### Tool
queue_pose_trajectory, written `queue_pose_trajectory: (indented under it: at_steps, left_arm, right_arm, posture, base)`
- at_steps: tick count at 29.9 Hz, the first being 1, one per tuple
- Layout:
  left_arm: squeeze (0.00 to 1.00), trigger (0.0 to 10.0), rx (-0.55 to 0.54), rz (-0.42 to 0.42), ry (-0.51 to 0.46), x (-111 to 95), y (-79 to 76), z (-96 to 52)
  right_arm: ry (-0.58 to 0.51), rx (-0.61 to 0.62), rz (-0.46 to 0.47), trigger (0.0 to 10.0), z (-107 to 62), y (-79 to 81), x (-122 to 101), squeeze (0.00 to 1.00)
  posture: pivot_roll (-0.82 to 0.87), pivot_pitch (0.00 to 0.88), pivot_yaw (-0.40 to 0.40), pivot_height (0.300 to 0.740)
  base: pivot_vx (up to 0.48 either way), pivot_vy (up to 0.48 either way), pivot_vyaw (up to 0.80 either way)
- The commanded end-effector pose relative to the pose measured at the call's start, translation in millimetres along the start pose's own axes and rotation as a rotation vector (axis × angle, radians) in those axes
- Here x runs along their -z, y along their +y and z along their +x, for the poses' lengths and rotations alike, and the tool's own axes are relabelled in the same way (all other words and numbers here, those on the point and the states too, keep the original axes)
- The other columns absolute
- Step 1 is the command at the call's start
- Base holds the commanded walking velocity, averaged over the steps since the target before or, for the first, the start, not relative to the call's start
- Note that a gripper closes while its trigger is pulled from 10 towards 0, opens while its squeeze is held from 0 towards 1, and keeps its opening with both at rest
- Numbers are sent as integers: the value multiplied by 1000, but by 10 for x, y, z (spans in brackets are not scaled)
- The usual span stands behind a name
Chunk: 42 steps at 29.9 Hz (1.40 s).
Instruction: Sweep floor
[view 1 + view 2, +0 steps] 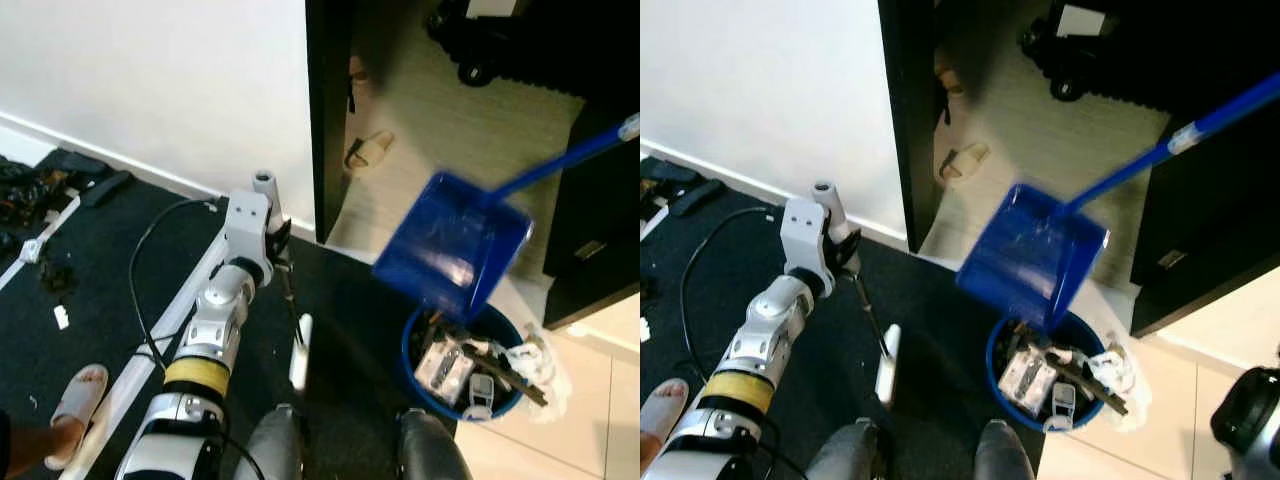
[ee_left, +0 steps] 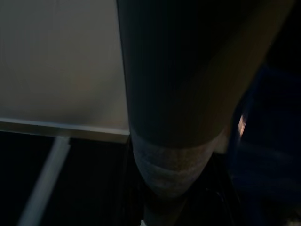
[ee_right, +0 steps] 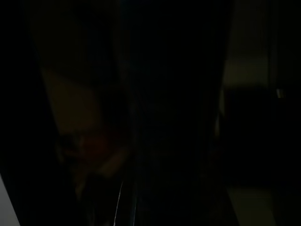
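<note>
The blue dustpan (image 1: 455,245) hangs tilted in the air, its open mouth turned down toward the blue bin (image 1: 470,355) that stands directly below it on the floor, at the edge where the dark mat (image 1: 110,270) meets the pale tiles. The pan is a flat scoop of shiny hard plastic with raised side walls. Its long blue handle (image 1: 1185,135) runs up and away toward the robot's right, so this axis points to the right arm — that arm is clearly the nearer one and most probably the one that carries it. The right gripper's state I cannot tell; the right wrist view is almost black.

The pan's lower lip is just above the rim of the bin, not touching it. The bin is round and already holds mixed rubbish: white packets, dark sticks, crumpled plastic that spills over the side. In my judgement the step in hand is emptying the sweepings, and what matters is that the lip stays over the opening.

The left arm (image 1: 215,330) — silver, jointed, with a yellow band — reaches forward over the mat, well apart from the pan. Below its wrist a thin dark rod (image 1: 292,305) goes down to a white piece on the mat, perhaps a brush; whether its fingers pinch it I cannot tell.

Farther out are a white wall, a dark door frame (image 1: 328,110), a sandal (image 1: 368,150) on the wooden floor beyond, and a person's foot in a slipper (image 1: 72,405).
</note>
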<state>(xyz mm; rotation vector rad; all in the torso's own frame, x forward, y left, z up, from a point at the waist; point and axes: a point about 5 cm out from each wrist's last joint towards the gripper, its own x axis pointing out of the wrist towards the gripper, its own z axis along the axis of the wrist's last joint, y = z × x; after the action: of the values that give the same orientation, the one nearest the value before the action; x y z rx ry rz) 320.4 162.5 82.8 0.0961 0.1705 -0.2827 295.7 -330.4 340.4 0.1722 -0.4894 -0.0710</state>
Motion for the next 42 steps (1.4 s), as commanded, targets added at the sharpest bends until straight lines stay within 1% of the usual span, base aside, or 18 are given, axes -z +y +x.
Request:
queue_pose_trajectory:
  at_steps: [1,2,3,6,7,9,13,16,18,21,28,30,31,33,34,37,39,42]
  left_arm:
    - [0,10000,-51,46,11,23,137,-43]
    - [0,10000,-71,67,24,43,186,-66]
    - [0,10000,-71,67,24,43,186,-66]
    - [0,10000,-101,85,35,66,257,-103]
    - [0,10000,-140,92,36,74,339,-149]
    - [0,10000,-152,96,36,78,362,-162]
    - [0,10000,-184,111,30,77,407,-180]
    - [0,10000,-193,117,26,69,425,-182]
    - [0,10000,-194,119,25,63,428,-179]
    - [0,10000,-196,129,22,50,436,-169]
    - [0,10000,-199,144,18,38,445,-165]
    - [0,10000,-202,147,18,40,457,-171]
    - [0,10000,-202,147,18,40,457,-171]
    - [0,10000,-202,154,20,41,461,-175]
    - [0,10000,-202,154,20,41,461,-175]
    - [0,10000,-205,159,21,42,479,-185]
    - [0,10000,-206,158,21,42,482,-187]
    - [0,10000,-203,161,24,57,491,-203]
  right_arm:
    - [-55,-8,14,10000,44,70,-86,0]
    - [-60,-12,49,10000,68,123,-44,0]
    - [-60,-12,49,10000,68,123,-44,0]
    - [-68,-15,101,10000,104,196,10,0]
    - [-78,-4,138,10000,140,234,50,0]
    - [-81,2,148,10000,150,242,56,0]
    - [-117,43,160,10000,203,195,-1,0]
    - [-153,90,214,10000,263,128,-99,0]
    - [-153,100,229,10000,279,113,-110,0]
    - [-116,111,268,10000,296,117,-32,0]
    - [-39,113,250,10000,272,157,164,0]
    - [23,107,245,10000,253,220,337,0]
    - [23,107,245,10000,253,220,337,0]
    - [72,100,174,10000,223,262,469,0]
    - [72,100,174,10000,223,262,469,0]
    - [141,141,118,10000,137,269,741,0]
    - [149,147,113,10000,120,271,784,0]
    - [189,211,92,10000,-26,259,1057,0]
  posture:
    - [17,62,-29,740]
    - [17,62,-29,740]
    - [17,62,-29,740]
    - [28,61,-35,740]
    - [42,59,-46,740]
    - [47,58,-50,740]
    - [53,55,-53,740]
    - [54,49,-53,740]
    - [53,47,-52,740]
    - [53,42,-52,740]
    - [54,35,-53,740]
    - [52,33,-52,740]
    - [52,33,-52,740]
    - [56,32,-56,740]
    - [56,32,-56,740]
    - [56,32,-56,740]
    - [56,32,-56,740]
    - [61,40,-60,740]
  base:
    - [0,0,0]
    - [0,0,0]
    - [0,0,0]
    - [0,0,0]
    - [0,0,0]
    - [0,0,0]
    - [0,264,0]
    - [0,480,0]
    - [0,480,0]
    - [0,480,0]
    - [0,480,0]
    - [0,480,0]
    - [0,480,0]
    - [0,480,0]
    - [0,480,0]
    - [0,480,0]
    - [0,480,0]
    - [0,425,0]
